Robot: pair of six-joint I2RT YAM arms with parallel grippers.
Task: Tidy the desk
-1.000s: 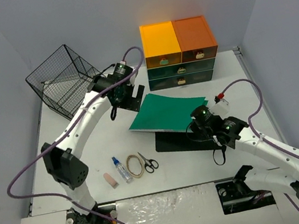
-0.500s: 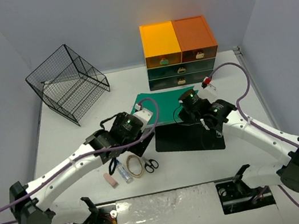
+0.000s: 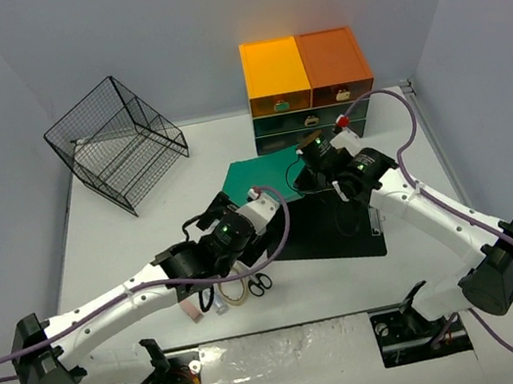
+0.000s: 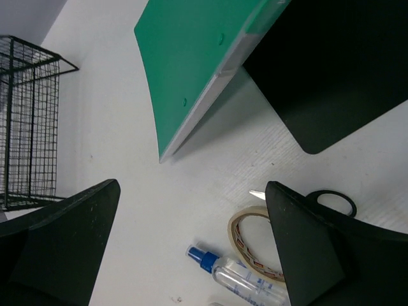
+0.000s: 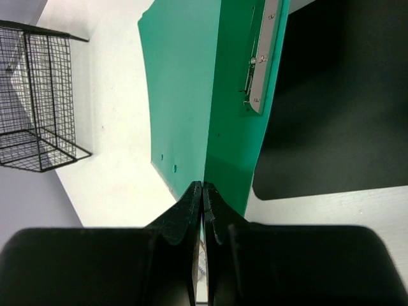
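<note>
Looking at the white desk (image 3: 106, 238) lying flat under all the things.
My left gripper (image 4: 191, 191) is wide open, holding nothing; my right gripper (image 5: 203, 186) is shut tight on the green folder's edge, holding it up.

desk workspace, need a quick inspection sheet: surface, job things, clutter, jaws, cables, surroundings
surface: white desk, no spills seen
job's things: green folder open, overlapping black clipboard; scissors, tape roll, spray bottle, eraser grouped near front
clutter: nothing seen beyond these
grippers: left gripper jaws open, above desk by tape roll; right gripper jaws shut, apparently on folder's cover edge
cables: purple cables loop along both arms
surroundings: wire basket far left, drawer unit at back, plain walls
</note>
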